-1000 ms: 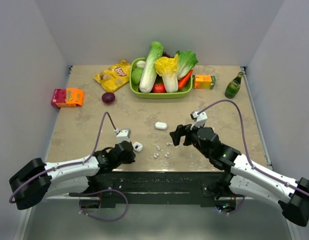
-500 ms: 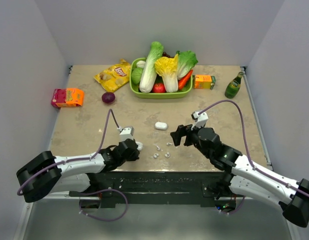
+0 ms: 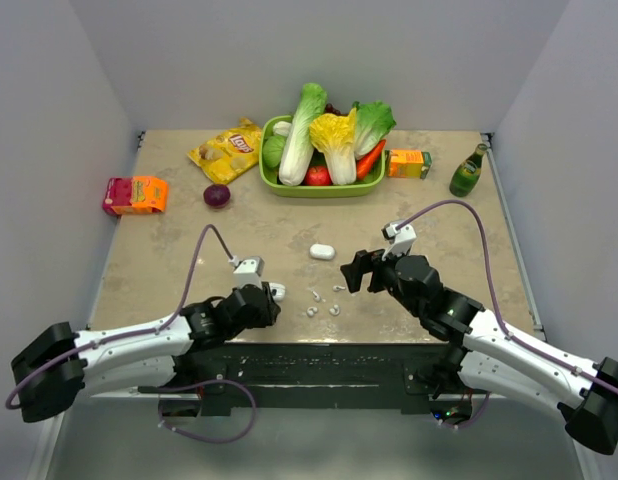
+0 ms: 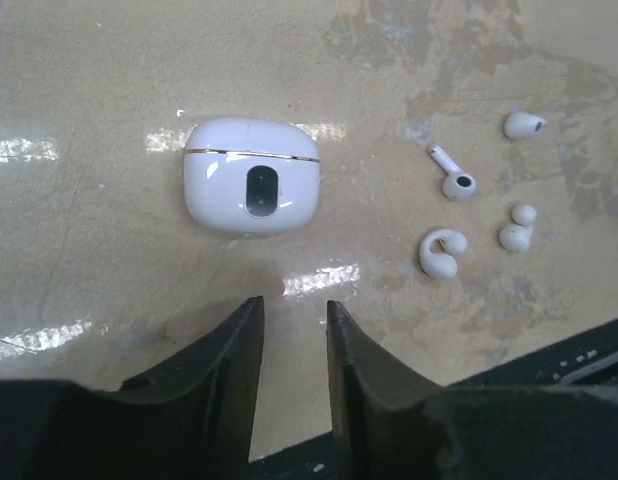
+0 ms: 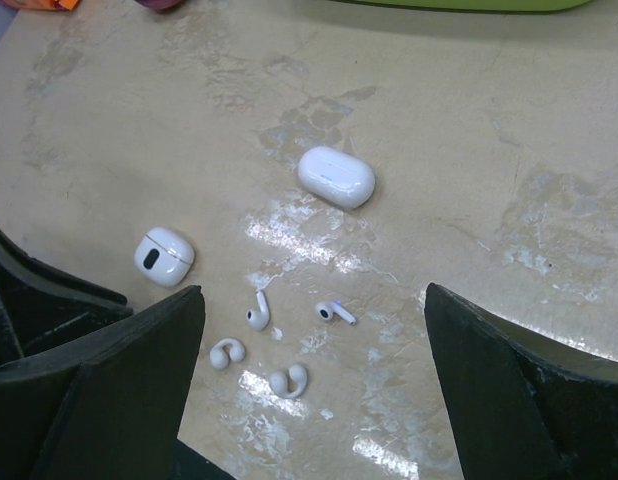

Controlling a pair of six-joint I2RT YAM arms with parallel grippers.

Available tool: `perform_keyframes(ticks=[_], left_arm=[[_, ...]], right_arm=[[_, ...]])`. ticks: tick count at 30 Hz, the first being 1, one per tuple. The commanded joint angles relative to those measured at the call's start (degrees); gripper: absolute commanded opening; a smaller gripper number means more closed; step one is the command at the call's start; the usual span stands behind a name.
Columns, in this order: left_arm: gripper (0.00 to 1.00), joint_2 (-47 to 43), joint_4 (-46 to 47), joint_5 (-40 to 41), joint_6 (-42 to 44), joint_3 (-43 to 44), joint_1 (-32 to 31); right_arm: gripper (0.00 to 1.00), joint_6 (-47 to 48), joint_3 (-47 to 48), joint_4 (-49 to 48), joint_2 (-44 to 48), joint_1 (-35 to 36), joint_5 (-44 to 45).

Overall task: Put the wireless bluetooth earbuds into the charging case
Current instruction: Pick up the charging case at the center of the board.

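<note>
The beige table [image 3: 169,250] has a mottled, glossy top that reflects white patches of light. The far wall [image 3: 319,60], left wall [image 3: 49,150] and right wall [image 3: 579,150] are plain, smooth and pale grey.

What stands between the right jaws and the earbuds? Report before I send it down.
Nothing visible. The four earbuds lie loose on bare table ahead of the right gripper, jaws wide open. The oval case sits beyond them and the square case off to their side, neither in the path.
</note>
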State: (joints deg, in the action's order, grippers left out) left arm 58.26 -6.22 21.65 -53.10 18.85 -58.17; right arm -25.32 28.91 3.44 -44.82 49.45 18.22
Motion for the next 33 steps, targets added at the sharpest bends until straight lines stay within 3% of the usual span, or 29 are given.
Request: perform_keyframes(ticks=[1,2,3,4,9,14,27,33], left_arm=[[0.55,-9.02,-8.62,3.65,-0.59,-0.66,-1.42],[0.66,-9.91,-9.59,4.53,-1.12,-0.57,-1.42],[0.87,-10.62,-11.26,5.50,-1.82,-0.57,-1.42],[1.00,-11.32,-11.71,6.81,-2.61,-0.48,-1.42],[1.00,-7.82,-10.22,8.76,0.80,2.32,-1.33],[1.00,3.87,-10.30,9.02,3.09,8.39,-1.24],[1.00,12.40,-8.02,7.62,7.49,11.73,-0.45],[0.95,14.33,-8.46,6.13,7.92,12.88,1.48]], right_arm=[[0.94,0.71,1.59,-0.19,0.87,0.03,-1.43],[0.94,0.71,1.68,-0.19,0.70,0.03,-1.52],[0.94,0.80,1.77,-0.19,0.70,0.03,-1.52],[0.95,0.71,2.03,-0.10,0.61,-0.06,-1.43],[0.95,0.97,2.56,0.60,0.78,-0.06,-1.96],[0.95,0.89,2.91,1.30,1.14,0.03,-2.05],[0.95,0.80,2.91,0.95,0.87,0.03,-2.40],[0.95,0.80,3.44,1.30,0.61,0.03,-2.49]])
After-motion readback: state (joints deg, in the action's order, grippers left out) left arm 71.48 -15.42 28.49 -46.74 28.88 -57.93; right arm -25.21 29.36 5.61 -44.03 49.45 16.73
